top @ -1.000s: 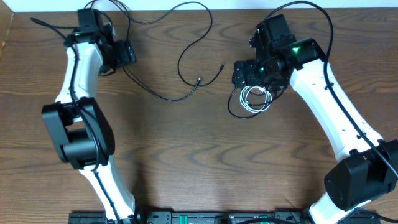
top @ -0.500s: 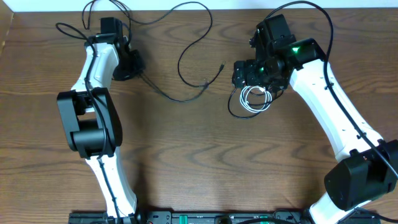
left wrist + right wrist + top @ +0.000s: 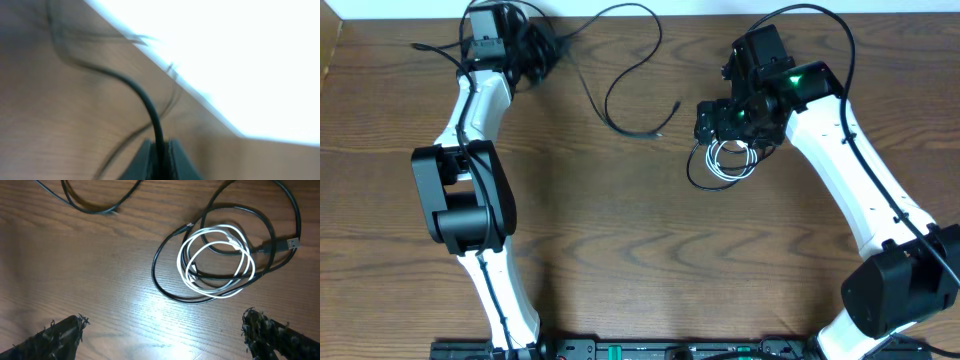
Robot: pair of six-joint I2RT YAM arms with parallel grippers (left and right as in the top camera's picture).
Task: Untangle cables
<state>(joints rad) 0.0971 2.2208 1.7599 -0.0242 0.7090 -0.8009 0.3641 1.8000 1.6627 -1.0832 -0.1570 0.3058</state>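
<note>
Black cable [image 3: 156, 120] is clamped in the left gripper [image 3: 159, 148], well left of the white cable [image 3: 726, 157]. If pulled harder, it could be dragged off the table [image 3: 620, 250]. 1 black loop [image 3: 153, 272] is wound around the white cable, below the spread right gripper [image 3: 165, 323].

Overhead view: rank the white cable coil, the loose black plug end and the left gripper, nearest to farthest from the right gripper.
1. white cable coil: on the table directly beside the right gripper.
2. loose black plug end: to its left, toward mid-table.
3. left gripper: far-left back corner, clamped on the long black cable.
</note>
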